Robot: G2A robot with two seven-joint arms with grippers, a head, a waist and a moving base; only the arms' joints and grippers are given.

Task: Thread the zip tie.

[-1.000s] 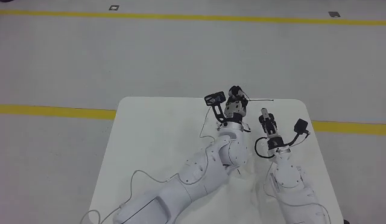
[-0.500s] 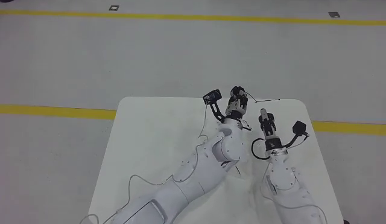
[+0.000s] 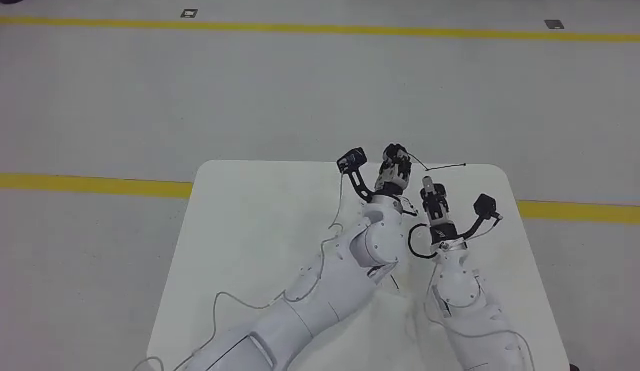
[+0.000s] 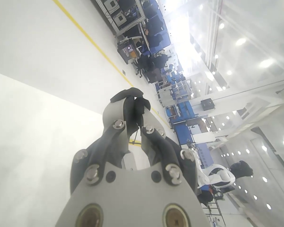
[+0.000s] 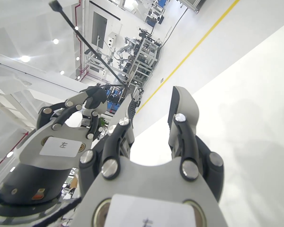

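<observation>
two grippers sit close together above the far edge of the table, and only one holds anything. the left gripper is pinched shut on the zip tie, its dark rubbery pads pressed together around the strap. the right gripper sits just beside it, jaws spread wide, nothing between them. from that pinch the tie runs a short way toward the right gripper, kinks close by its nearer finger, then shoots up and away as a long, thin, flat black strip, ending in a small square head well beyond both hands. it looks like smooth plastic, stiff yet springy, free to wobble at the head end. the step in hand, i judge, is for the open hand to take the strap so head and tail can be brought together. best to close on the flat faces of the strip near the kink, gently, with the left pinch firm so the tie neither twists nor springs out
</observation>
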